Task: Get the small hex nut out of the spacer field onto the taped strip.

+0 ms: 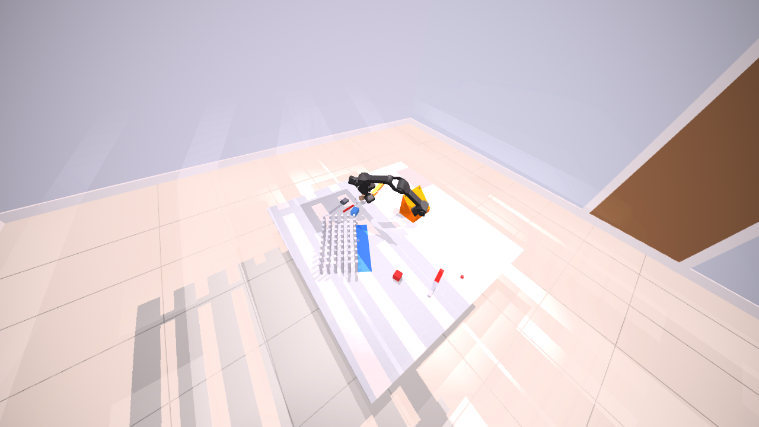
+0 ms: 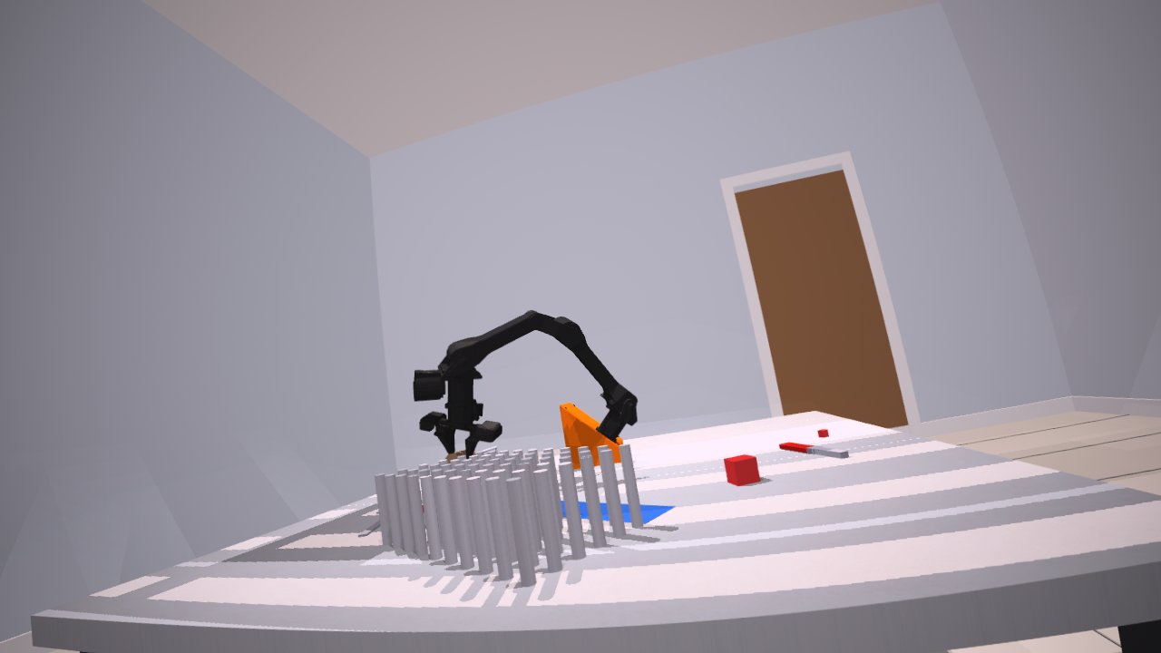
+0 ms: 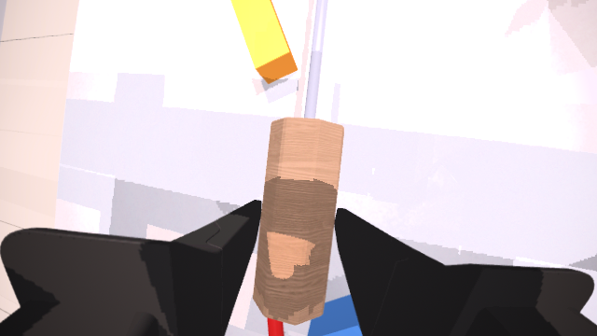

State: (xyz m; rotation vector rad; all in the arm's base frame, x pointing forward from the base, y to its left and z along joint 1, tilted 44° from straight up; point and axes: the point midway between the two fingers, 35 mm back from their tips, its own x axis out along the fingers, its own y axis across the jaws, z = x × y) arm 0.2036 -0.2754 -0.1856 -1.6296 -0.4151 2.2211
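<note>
My gripper (image 1: 366,198) (image 2: 460,443) (image 3: 298,212) is shut on the wooden handle (image 3: 305,149) of a hook tool. The tool's thin metal rod (image 3: 315,70) points away from me. I hold it low over the table, behind the far end of the spacer field. The grey spacers (image 1: 338,248) (image 2: 487,499) stand upright in a dense grid. The blue taped strip (image 1: 363,249) (image 2: 645,512) lies along the field's front side. A tiny pale speck (image 1: 358,239) sits at the strip's edge; I cannot tell if it is the nut.
A yellow bar (image 3: 263,35) (image 1: 378,188), a red stick (image 1: 348,208), a blue object (image 1: 354,211) and a dark block (image 1: 344,201) lie near my gripper. A red cube (image 1: 396,274) (image 2: 741,469), a red-handled tool (image 1: 436,281) (image 2: 812,447) and a tiny red cube (image 1: 461,276) lie farther off. The orange arm base (image 1: 411,207) (image 2: 578,430) stands behind.
</note>
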